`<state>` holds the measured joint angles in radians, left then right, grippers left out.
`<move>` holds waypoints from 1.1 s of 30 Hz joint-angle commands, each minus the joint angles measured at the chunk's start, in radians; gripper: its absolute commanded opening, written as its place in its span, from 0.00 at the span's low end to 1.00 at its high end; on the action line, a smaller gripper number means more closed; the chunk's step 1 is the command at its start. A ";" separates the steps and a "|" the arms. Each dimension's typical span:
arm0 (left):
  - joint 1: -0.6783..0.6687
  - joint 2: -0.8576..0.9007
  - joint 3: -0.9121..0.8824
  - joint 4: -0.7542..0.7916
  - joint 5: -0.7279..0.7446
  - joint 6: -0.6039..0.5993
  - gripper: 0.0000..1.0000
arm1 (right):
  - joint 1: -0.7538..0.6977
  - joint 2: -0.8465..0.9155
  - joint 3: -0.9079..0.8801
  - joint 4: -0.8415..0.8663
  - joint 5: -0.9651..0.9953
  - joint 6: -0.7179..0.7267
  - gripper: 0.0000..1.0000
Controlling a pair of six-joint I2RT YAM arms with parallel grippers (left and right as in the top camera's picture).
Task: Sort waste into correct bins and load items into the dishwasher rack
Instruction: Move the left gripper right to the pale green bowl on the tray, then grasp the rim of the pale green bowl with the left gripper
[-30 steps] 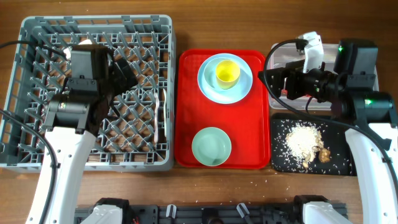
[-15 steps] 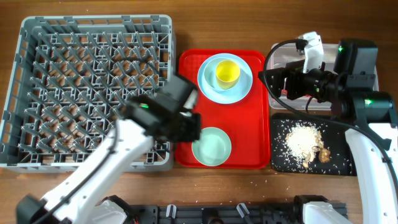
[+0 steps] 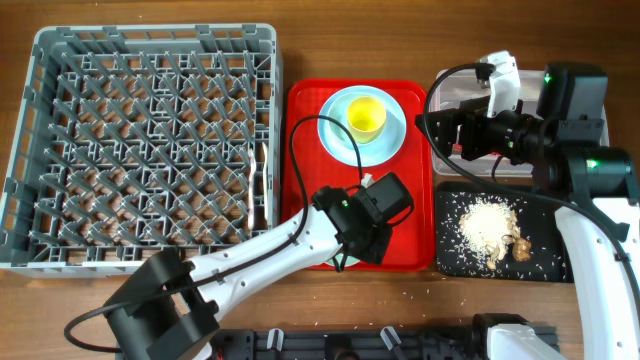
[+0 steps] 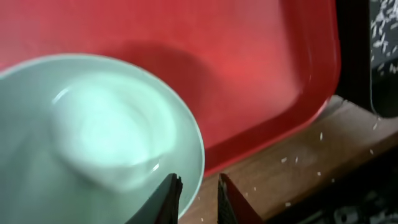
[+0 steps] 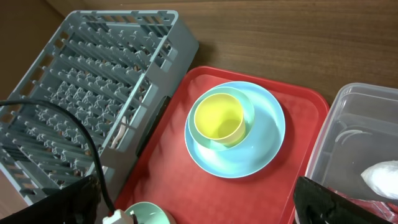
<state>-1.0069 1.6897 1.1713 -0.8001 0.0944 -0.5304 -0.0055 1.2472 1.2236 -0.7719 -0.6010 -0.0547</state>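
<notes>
My left gripper (image 4: pixel 198 200) is down at the near end of the red tray (image 3: pixel 300 150), part open just above the rim of a pale green bowl (image 4: pixel 93 130). In the overhead view the arm hides most of that bowl. A yellow cup (image 3: pixel 366 116) sits inside a second greenish bowl (image 5: pixel 247 107) on the light blue plate (image 3: pixel 340 140) at the tray's far end. The grey dishwasher rack (image 3: pixel 150 150) fills the left side. My right gripper (image 3: pixel 447 135) hangs open and empty over the left edge of the clear tub (image 3: pixel 460 90), which holds a white napkin (image 5: pixel 382 177).
The black tray (image 3: pixel 455 255), at the near right, holds rice scraps (image 3: pixel 488 225) and a brown lump. Loose grains lie on the wooden table in front of both trays. The left arm's cable loops over the red tray.
The left arm swung from above the rack over to the near end of the red tray, and its jaws closed most of the way, just above the bowl's rim. The right arm has not moved.
</notes>
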 commanded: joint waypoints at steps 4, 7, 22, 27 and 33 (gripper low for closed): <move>-0.038 0.011 -0.008 0.050 -0.085 -0.010 0.20 | 0.002 0.012 -0.005 0.000 0.002 -0.016 1.00; -0.059 0.015 -0.008 0.054 -0.089 -0.010 0.20 | 0.002 0.012 -0.005 0.000 0.002 -0.016 1.00; -0.075 0.119 -0.008 0.056 -0.145 -0.036 0.18 | 0.002 0.012 -0.005 0.000 0.002 -0.016 1.00; -0.082 0.129 -0.008 0.049 -0.144 -0.036 0.14 | 0.002 0.012 -0.005 0.000 0.002 -0.017 1.00; -0.105 0.129 -0.008 0.046 -0.145 -0.036 0.15 | 0.002 0.012 -0.005 0.000 0.002 -0.017 1.00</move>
<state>-1.0988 1.8030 1.1713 -0.7544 -0.0334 -0.5598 -0.0055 1.2472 1.2236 -0.7719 -0.6014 -0.0544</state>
